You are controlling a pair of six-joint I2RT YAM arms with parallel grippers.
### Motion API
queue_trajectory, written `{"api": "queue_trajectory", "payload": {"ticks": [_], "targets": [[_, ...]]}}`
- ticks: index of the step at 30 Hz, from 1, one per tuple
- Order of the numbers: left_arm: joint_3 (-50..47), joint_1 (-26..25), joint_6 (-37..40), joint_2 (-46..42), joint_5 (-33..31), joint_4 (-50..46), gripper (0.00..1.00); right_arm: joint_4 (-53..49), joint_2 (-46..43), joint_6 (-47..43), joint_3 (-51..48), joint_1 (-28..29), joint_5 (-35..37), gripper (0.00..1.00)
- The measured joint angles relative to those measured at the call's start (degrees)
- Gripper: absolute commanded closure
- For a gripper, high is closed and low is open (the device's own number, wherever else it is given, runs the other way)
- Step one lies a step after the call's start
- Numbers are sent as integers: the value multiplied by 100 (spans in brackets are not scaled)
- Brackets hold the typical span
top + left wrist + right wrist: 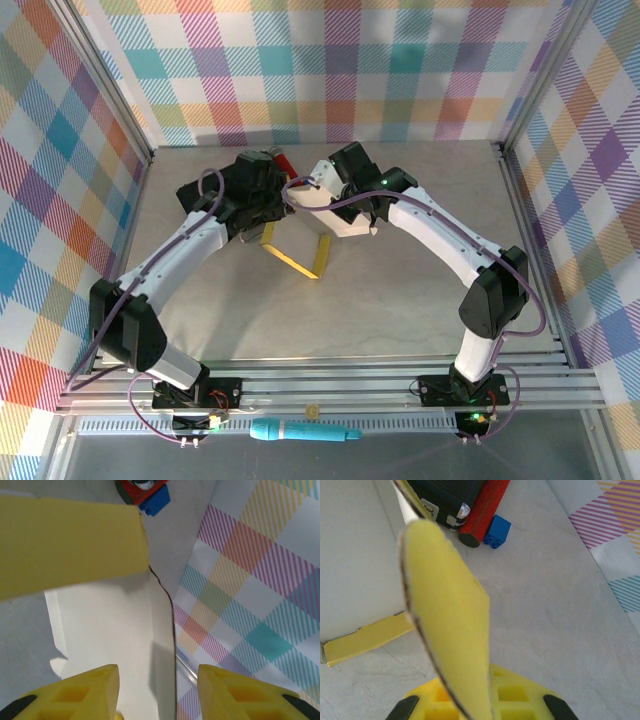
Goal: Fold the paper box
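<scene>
Yellow paper box [292, 260]: R claw [475, 700] clenched on flap [450, 620]; L claw [159, 675] released, astride pale panel [110, 630].

paper box [292, 260] on the table [400, 300], case [445, 490] behind it, block [498, 530] beside rod [485, 507]

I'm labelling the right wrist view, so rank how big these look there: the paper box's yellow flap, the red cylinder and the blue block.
Largest: paper box's yellow flap, though it is nearest the camera.
Then the red cylinder, partly cropped.
Smallest: the blue block.
</scene>
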Motion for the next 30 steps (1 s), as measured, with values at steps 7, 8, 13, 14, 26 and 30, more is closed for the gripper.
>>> {"api": "queue_trajectory", "payload": {"ticks": [7,8,13,14,26,30], "targets": [[-2,-70,0,221,-81,299,67,0,0,9,2,63,0,100],[-2,-79,0,221,-98,345,68,-2,0,22,2,68,0,100],[-50,-79,0,186,-264,424,70,-4,0,66,4,87,0,100],[-68,-79,0,175,-313,437,72,-4,2,70,4,90,0,100],[-151,-79,0,116,-439,743,75,-66,9,127,125,131,2,100],[-232,-79,0,-7,-560,778,63,-96,11,133,138,157,2,100]]}}
